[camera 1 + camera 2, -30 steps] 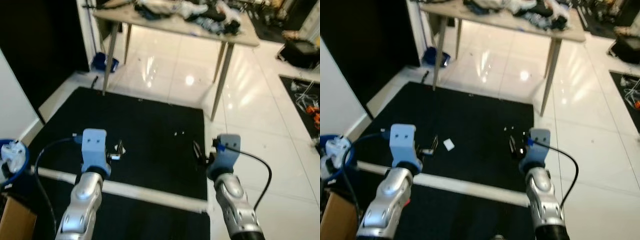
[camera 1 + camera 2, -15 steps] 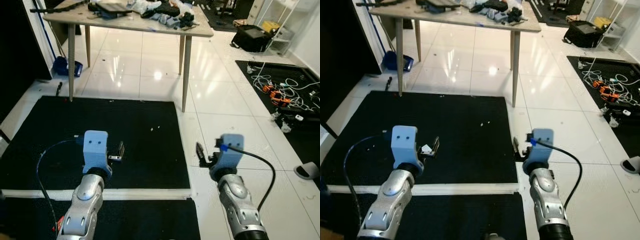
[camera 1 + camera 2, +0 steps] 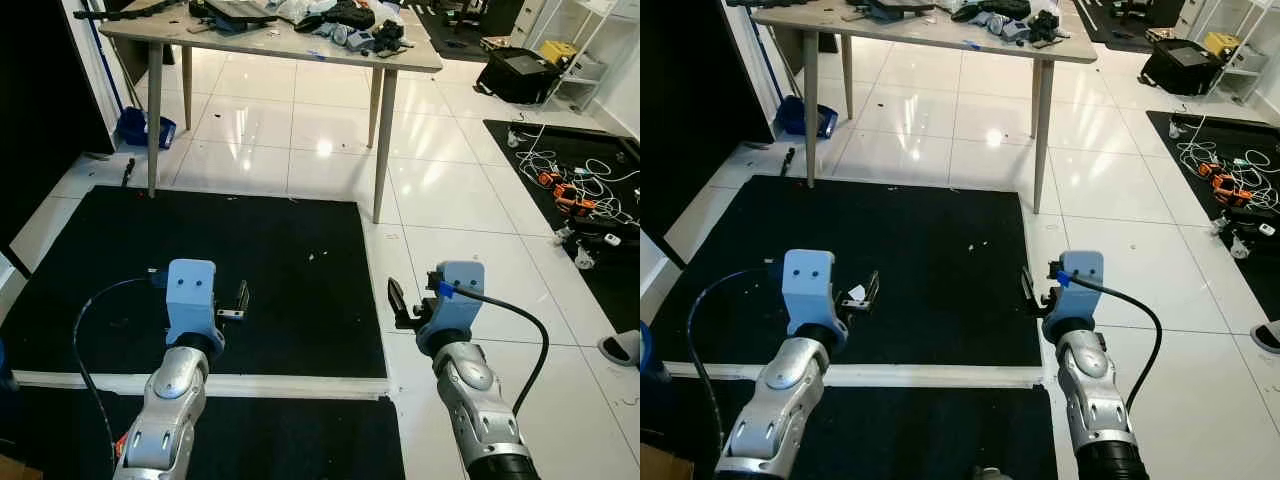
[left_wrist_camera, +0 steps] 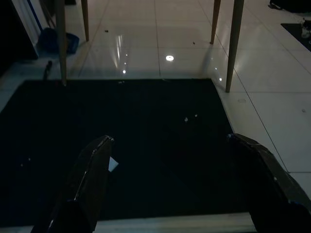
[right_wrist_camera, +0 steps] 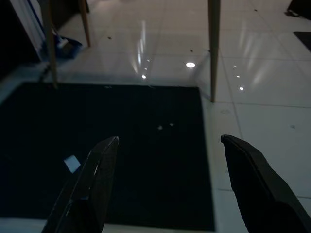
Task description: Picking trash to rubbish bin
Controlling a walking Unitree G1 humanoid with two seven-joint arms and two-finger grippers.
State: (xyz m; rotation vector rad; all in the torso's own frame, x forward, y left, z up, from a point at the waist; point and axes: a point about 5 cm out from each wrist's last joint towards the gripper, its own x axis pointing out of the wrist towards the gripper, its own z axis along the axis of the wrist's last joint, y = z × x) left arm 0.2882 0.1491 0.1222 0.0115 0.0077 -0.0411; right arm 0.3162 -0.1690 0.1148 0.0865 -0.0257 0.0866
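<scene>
While both grippers hover spread, paper scrap (image 5: 72, 163) lies on black mat (image 3: 290, 260)

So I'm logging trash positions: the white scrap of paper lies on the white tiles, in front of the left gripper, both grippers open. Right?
Not quite. The white scrap of paper lies on the black mat, not on the tiles; the right wrist view shows it plainly. The rest holds: it is just ahead of the left gripper, and the right gripper is open too.

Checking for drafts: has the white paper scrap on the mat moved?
No. The white scrap still lies on the black mat just ahead of the white strip; the camera turned.
</scene>
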